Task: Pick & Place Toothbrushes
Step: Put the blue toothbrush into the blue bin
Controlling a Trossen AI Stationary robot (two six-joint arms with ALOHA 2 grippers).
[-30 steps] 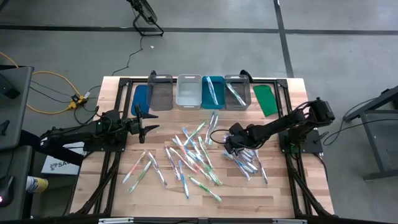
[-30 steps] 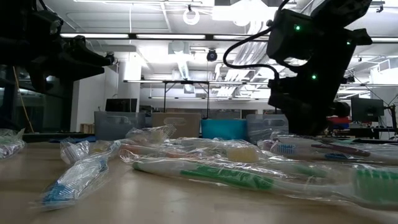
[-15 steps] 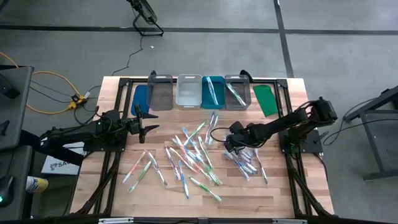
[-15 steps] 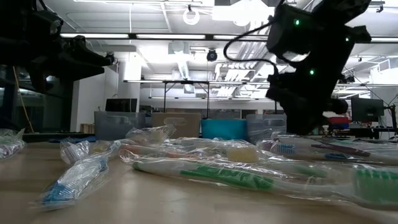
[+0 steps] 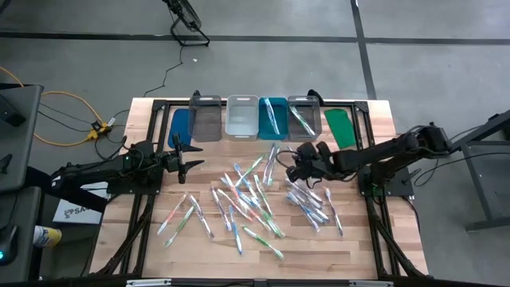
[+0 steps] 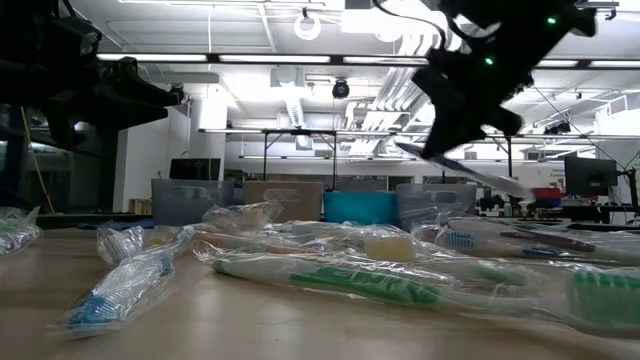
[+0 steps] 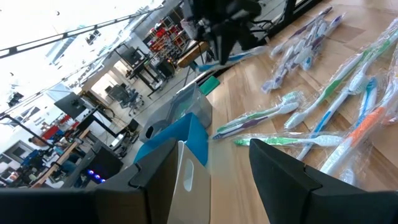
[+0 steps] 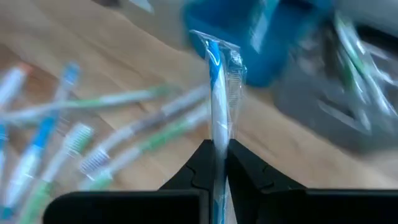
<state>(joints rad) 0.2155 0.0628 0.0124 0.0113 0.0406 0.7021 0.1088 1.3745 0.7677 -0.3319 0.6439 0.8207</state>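
Wrapped, seemingly blue toothbrush in right tool

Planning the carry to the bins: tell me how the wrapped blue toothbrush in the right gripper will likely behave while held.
The blue toothbrush sticks out straight from the right gripper, so it probably stays stiff. Its clear wrapper looks slick and loose, so it may slip or twist in the pinch. It seems light; swinging it fast could still tilt it.

Scattered toothbrushes crowd mid-table; bare wood flanks them.

Four bins in a row, blue lid, green lid
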